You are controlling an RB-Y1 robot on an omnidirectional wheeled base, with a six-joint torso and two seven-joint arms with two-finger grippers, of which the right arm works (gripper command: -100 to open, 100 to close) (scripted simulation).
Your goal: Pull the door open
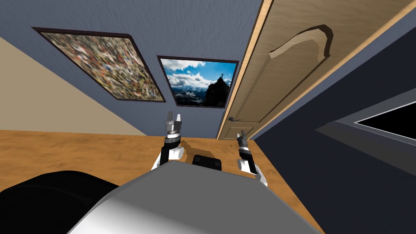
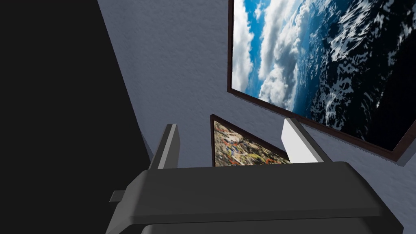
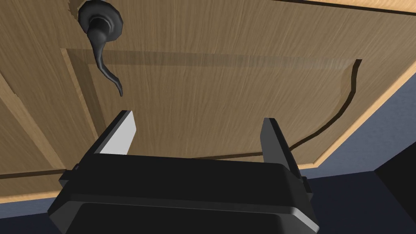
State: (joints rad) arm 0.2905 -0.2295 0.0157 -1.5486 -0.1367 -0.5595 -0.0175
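Note:
A light brown panelled door stands shut in its pale frame, ahead and to the right. Its dark lever handle sits low on the door's left edge. My right gripper hangs open just right of and below that handle, a short way off the door. In the right wrist view the door lies behind the right gripper, and the handle lies beyond the one fingertip, apart from it. My left gripper is raised before the blue-grey wall, open and empty, as the left gripper also shows.
A dark blue wall closes in on the right, with a black opening in it. Two framed pictures hang on the wall left of the door. Brown floor spreads to the left.

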